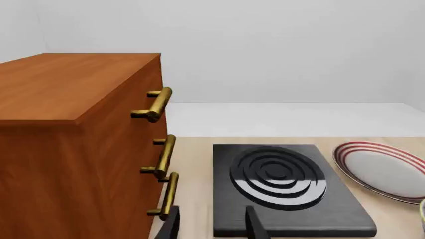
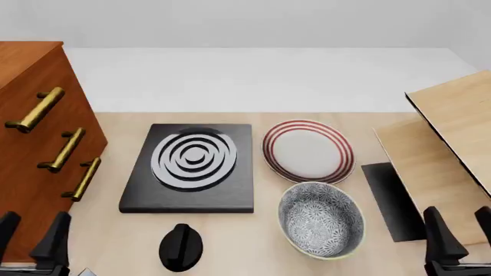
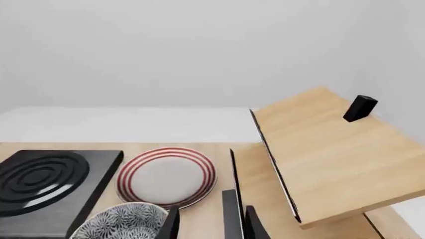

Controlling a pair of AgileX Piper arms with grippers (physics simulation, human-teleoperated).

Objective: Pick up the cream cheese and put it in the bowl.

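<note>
Cream cheese partly visible at the bottom left edge, just right of the left claw; bowl (image 2: 321,219) lower right of centre, nearer right claw (image 2: 459,233). Both claws parted, holding nothing, left claw (image 2: 31,236) included.

The table is seen from above in front; both low wrist views (facing forward) share the plate (image 2: 309,150).

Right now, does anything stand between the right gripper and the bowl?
Nothing upright: only a flat dark panel lies on the table between the right gripper and the bowl, which is empty. The cream cheese shows partly in the front view, at the bottom edge beside the left gripper.
</note>
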